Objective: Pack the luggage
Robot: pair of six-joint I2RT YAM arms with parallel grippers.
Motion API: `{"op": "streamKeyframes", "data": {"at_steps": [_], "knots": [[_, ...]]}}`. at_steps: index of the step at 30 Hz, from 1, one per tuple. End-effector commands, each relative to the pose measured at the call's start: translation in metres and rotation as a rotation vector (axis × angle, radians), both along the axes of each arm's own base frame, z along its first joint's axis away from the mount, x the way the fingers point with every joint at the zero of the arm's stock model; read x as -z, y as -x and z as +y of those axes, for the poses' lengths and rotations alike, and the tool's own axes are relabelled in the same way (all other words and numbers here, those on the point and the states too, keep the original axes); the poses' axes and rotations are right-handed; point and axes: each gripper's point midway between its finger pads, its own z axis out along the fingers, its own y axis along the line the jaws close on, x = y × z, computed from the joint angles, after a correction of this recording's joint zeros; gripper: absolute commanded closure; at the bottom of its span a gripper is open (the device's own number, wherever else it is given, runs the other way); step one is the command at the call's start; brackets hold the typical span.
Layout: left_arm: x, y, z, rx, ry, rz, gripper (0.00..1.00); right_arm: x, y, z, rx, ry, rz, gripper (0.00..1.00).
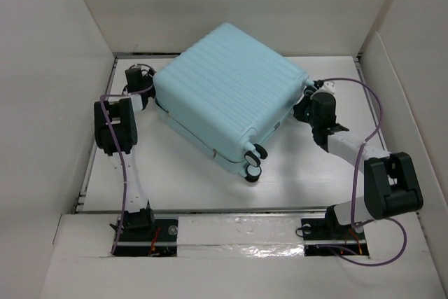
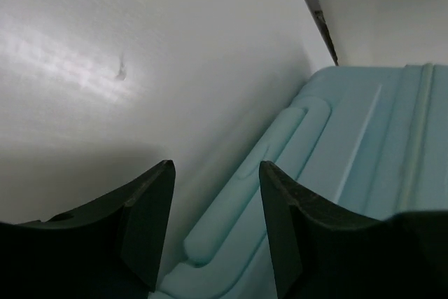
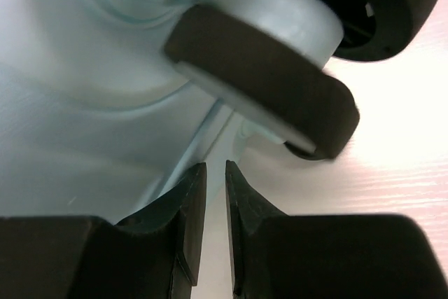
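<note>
A: Where is the luggage point(image 1: 224, 96)?

B: It lies closed, flat and askew on the table point(image 1: 308, 180). The shell is probably stiff, slick and bulky, so grip an edge or a wheel corner.

A: And the claws?

B: The left gripper point(image 2: 215, 173) is half open and empty beside its left corner. The right gripper point(image 3: 215, 169) is open a sliver and empty, near a wheel point(image 3: 273, 82). No writing is legible.

1. The luggage point(image 1: 227, 96): pale aqua-blue all over, its shell patterned with parallel ribs.
2. The wheels point(image 1: 253, 161) at the luggage's near corner: black with white.
3. The table point(image 1: 294, 183) under the luggage: plain white.
4. The left arm point(image 1: 117, 127) and right arm point(image 1: 350, 148) flanking the luggage: black joints, white links, purple cables point(image 1: 124, 187).
</note>
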Motion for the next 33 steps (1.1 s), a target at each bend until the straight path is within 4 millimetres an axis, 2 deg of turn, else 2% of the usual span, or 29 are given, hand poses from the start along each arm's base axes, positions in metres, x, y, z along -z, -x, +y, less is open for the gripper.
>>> {"op": "streamKeyframes", "data": {"at_steps": [1, 2, 4, 5, 6, 7, 8, 9, 10, 11, 12, 14, 15, 16, 17, 18, 19, 20, 21, 22, 23, 24, 25, 26, 27, 28, 30, 31, 33], "knots": [[-0.029, 0.032, -0.021, -0.005, 0.097, -0.165, 0.52, -0.009, -0.020, 0.010, -0.033, -0.004, -0.015, 0.77], [-0.041, 0.040, -0.025, -0.018, 0.098, -0.194, 0.52, -0.007, -0.027, 0.012, -0.036, -0.003, -0.009, 0.76], [-0.029, 0.061, -0.042, 0.010, 0.109, -0.182, 0.52, -0.008, -0.035, 0.024, -0.078, -0.013, -0.011, 0.76], [-0.024, 0.068, -0.047, 0.016, 0.117, -0.179, 0.52, -0.016, -0.039, 0.026, -0.088, -0.016, -0.027, 0.76], [-0.021, 0.075, -0.049, 0.018, 0.130, -0.178, 0.52, -0.011, -0.042, 0.032, -0.105, -0.010, -0.013, 0.76], [-0.011, 0.091, -0.056, 0.019, 0.152, -0.177, 0.52, -0.014, -0.043, 0.046, -0.154, -0.020, -0.017, 0.76], [-0.011, 0.100, -0.063, 0.025, 0.158, -0.184, 0.52, -0.015, -0.046, 0.051, -0.178, -0.023, -0.017, 0.76], [-0.009, 0.108, -0.062, 0.021, 0.158, -0.187, 0.53, -0.021, -0.053, 0.062, -0.209, -0.013, -0.023, 0.76], [-0.004, 0.124, -0.068, 0.032, 0.166, -0.201, 0.54, -0.024, -0.055, 0.070, -0.240, -0.011, -0.024, 0.76], [-0.007, 0.132, -0.072, 0.039, 0.165, -0.207, 0.54, -0.029, -0.057, 0.080, -0.266, -0.006, -0.032, 0.76], [-0.007, 0.138, -0.071, 0.037, 0.159, -0.208, 0.54, -0.030, -0.060, 0.082, -0.279, 0.005, -0.030, 0.75], [-0.009, 0.161, -0.080, 0.055, 0.130, -0.215, 0.55, -0.044, -0.068, 0.101, -0.330, 0.000, -0.053, 0.75], [-0.010, 0.167, -0.080, 0.043, 0.108, -0.224, 0.55, -0.046, -0.070, 0.103, -0.346, 0.007, -0.051, 0.74], [0.001, 0.183, -0.083, 0.047, 0.088, -0.184, 0.55, -0.055, -0.080, 0.109, -0.360, 0.003, -0.066, 0.72], [-0.011, 0.191, -0.094, 0.083, 0.053, -0.219, 0.55, -0.059, -0.083, 0.115, -0.391, -0.002, -0.070, 0.72], [-0.011, 0.196, -0.096, 0.073, 0.021, -0.220, 0.55, -0.057, -0.084, 0.119, -0.420, 0.007, -0.048, 0.70], [0.000, 0.212, -0.101, 0.086, -0.001, -0.181, 0.55, -0.060, -0.085, 0.129, -0.458, 0.006, -0.047, 0.68], [-0.012, 0.218, -0.106, 0.096, -0.017, -0.214, 0.55, -0.071, -0.094, 0.139, -0.500, -0.001, -0.064, 0.67], [-0.011, 0.227, -0.115, 0.109, -0.047, -0.219, 0.56, -0.068, -0.095, 0.141, -0.524, 0.016, -0.038, 0.65], [0.000, 0.242, -0.118, 0.117, -0.063, -0.187, 0.56, -0.071, -0.096, 0.150, -0.555, 0.016, -0.037, 0.63], [-0.008, 0.249, -0.123, 0.127, -0.069, -0.211, 0.58, -0.089, -0.102, 0.158, -0.591, 0.011, -0.073, 0.63], [-0.007, 0.258, -0.131, 0.145, -0.081, -0.209, 0.60, -0.073, -0.103, 0.160, -0.608, 0.016, -0.015, 0.62], [0.003, 0.273, -0.133, 0.156, -0.093, -0.182, 0.62, -0.073, -0.105, 0.162, -0.616, 0.016, -0.010, 0.62], [-0.002, 0.278, -0.136, 0.167, -0.096, -0.198, 0.62, -0.074, -0.108, 0.164, -0.625, 0.012, -0.008, 0.60], [0.011, 0.292, -0.136, 0.181, -0.115, -0.156, 0.63, -0.074, -0.111, 0.173, -0.644, 0.009, -0.007, 0.57], [0.014, 0.298, -0.136, 0.184, -0.115, -0.150, 0.63, -0.072, -0.113, 0.176, -0.659, 0.001, -0.001, 0.56], [0.009, 0.308, -0.135, 0.183, -0.099, -0.174, 0.65, -0.063, -0.115, 0.182, -0.691, -0.012, 0.038, 0.53], [0.020, 0.321, -0.133, 0.193, -0.107, -0.132, 0.65, -0.060, -0.123, 0.187, -0.698, -0.015, 0.040, 0.52], [0.014, 0.331, -0.136, 0.205, -0.106, -0.157, 0.65, -0.057, -0.122, 0.199, -0.738, -0.046, 0.062, 0.51]]}}
